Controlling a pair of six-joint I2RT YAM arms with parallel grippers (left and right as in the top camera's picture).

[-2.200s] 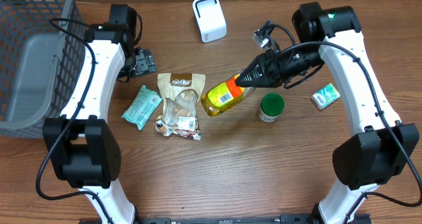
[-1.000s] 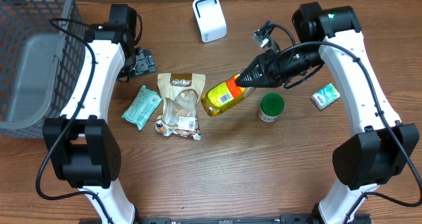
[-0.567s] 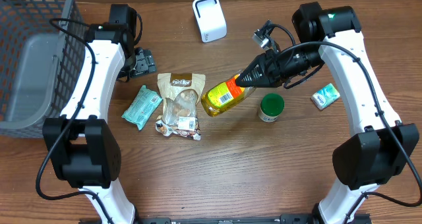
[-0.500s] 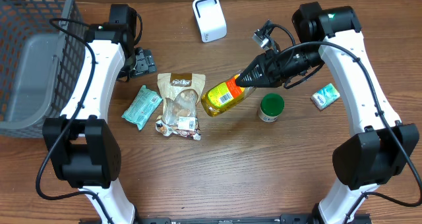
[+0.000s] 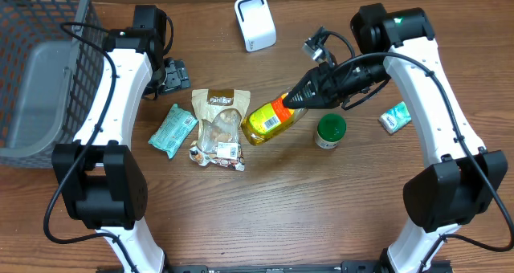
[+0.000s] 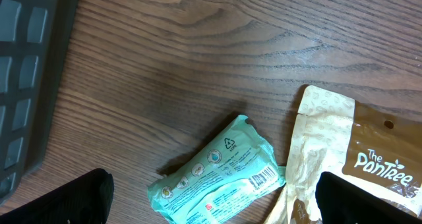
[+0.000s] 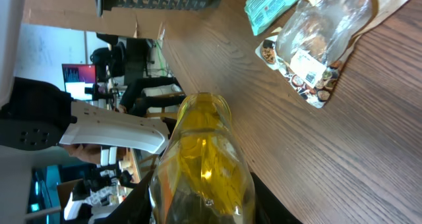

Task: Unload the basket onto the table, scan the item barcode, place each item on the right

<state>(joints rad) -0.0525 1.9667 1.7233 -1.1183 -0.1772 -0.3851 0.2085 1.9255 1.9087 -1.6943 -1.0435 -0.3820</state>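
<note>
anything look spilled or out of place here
Nothing is spilled. The only thing askew is the yellow bottle: the right claw holds it by the neck end, tilted on a slant, with its base next to the brown pouch. No liquid shows on the table.

Wooden table (image 5: 321,213), teal packet (image 5: 172,131), snack pouch (image 5: 218,128), green-lidded jar (image 5: 330,130), white scanner (image 5: 255,22), grey basket (image 5: 48,8)

Basket (image 5: 40,72): far left on the counter (image 5: 265,209).
Scanner (image 5: 255,22): back centre.
Bottle (image 5: 273,118): mid-counter, between pouch (image 5: 219,124) and jar (image 5: 330,130).
Wrapped packet (image 5: 172,130): just left of pouch.
Small pack (image 5: 395,117): far right.
</note>
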